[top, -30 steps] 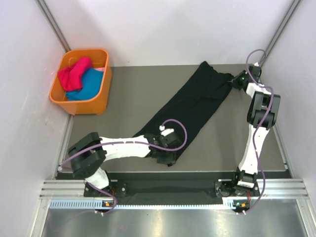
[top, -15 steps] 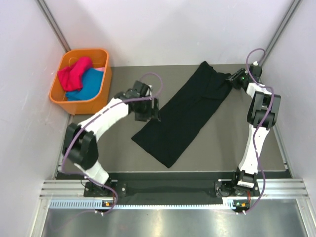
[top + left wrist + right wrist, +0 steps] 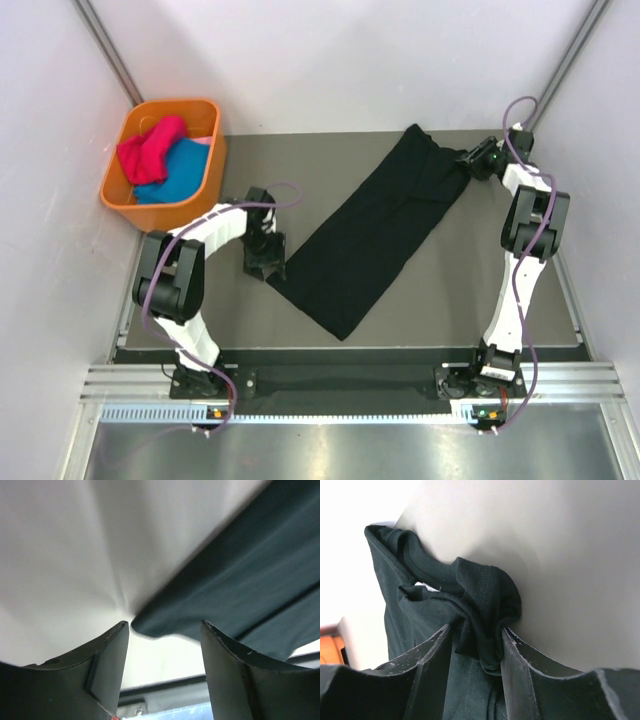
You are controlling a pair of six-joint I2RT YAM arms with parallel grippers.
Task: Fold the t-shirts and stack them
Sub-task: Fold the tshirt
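A black t-shirt (image 3: 375,230), folded into a long strip, lies diagonally across the grey table (image 3: 450,290). My left gripper (image 3: 268,268) sits open at the strip's near-left corner; in the left wrist view the shirt's corner (image 3: 150,625) lies just ahead of the spread jaws, with nothing between them (image 3: 164,630). My right gripper (image 3: 470,162) is at the strip's far right end and is part open around a bunched fold of the black shirt (image 3: 485,605).
An orange bin (image 3: 200,200) at the far left holds pink and blue shirts (image 3: 160,160). White walls close in the table on both sides. A metal rail runs along the near edge (image 3: 340,385).
My left arm swung from the strip's near end out to the far left, then came back down to the strip's near-left corner. The right gripper has stayed at the far end.
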